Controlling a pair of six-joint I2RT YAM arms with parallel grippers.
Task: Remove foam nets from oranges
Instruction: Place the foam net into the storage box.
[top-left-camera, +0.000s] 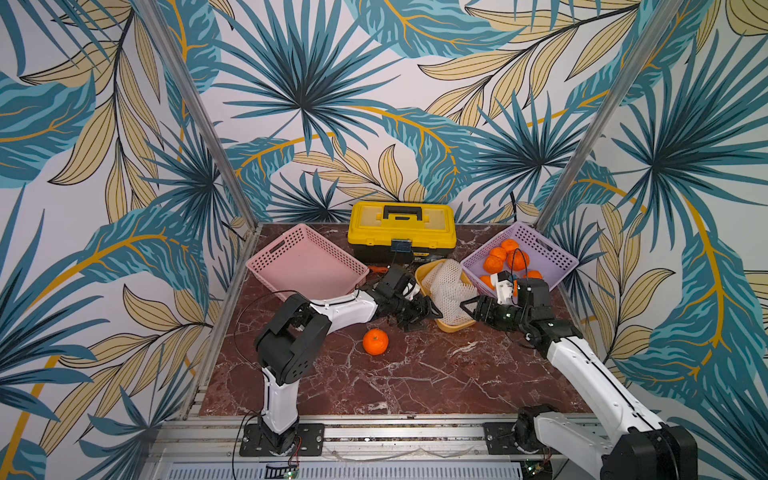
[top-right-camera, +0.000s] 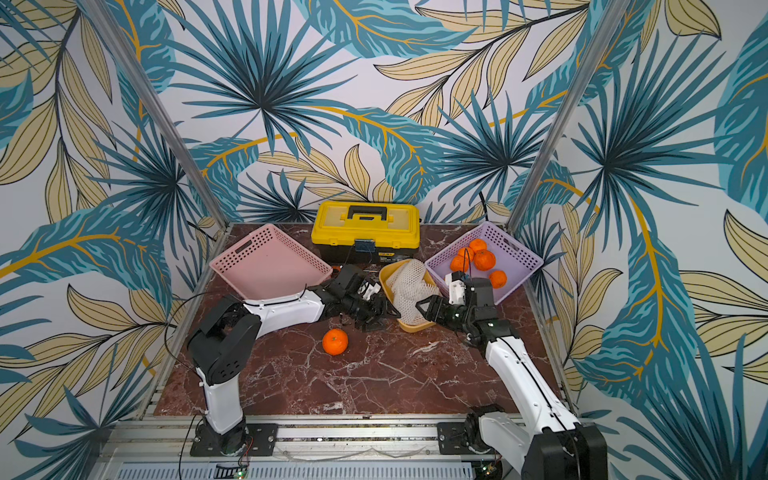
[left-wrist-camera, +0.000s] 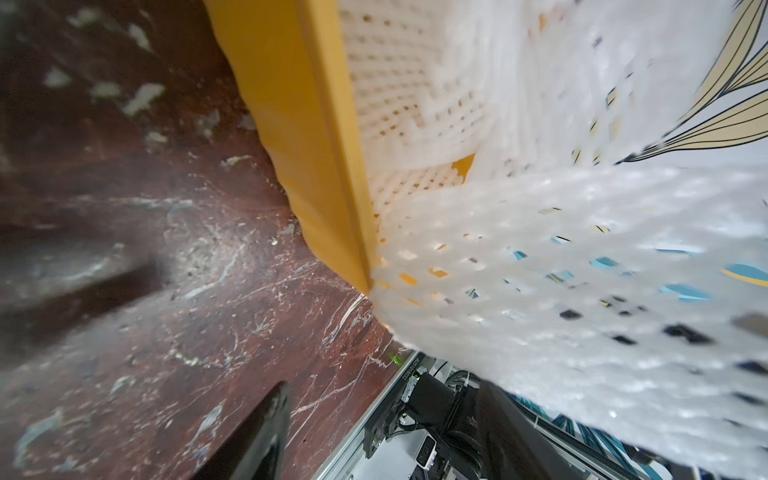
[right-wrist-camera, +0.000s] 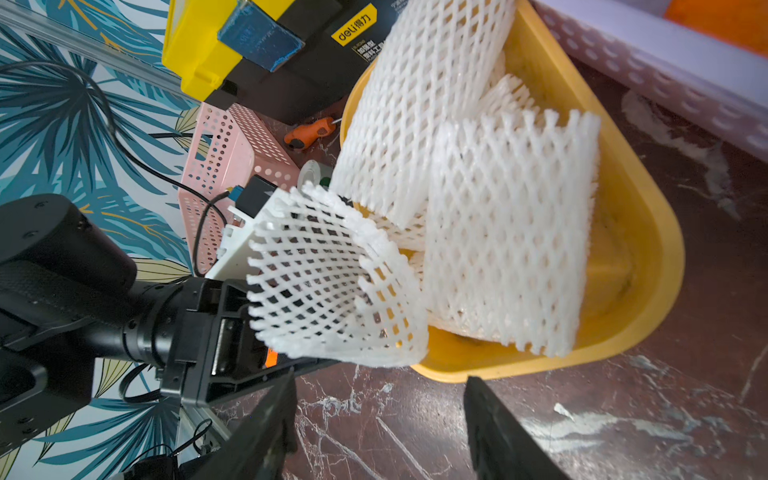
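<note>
Foam net (right-wrist-camera: 324, 291) prob. lies lengthwise from open L tool (left-wrist-camera: 222, 326) to bin (right-wrist-camera: 648, 257); R tool (right-wrist-camera: 380, 378) open too.

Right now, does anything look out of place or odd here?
One orange sits alone on the table, apart from those in the purple basket. One foam net hangs out over the rim of the yellow bin beside the left tool, not inside with the other nets.

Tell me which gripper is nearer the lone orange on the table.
Left. The left gripper hovers just behind the orange, at the yellow bin's left edge; the right gripper is across the bin, farther away.
</note>
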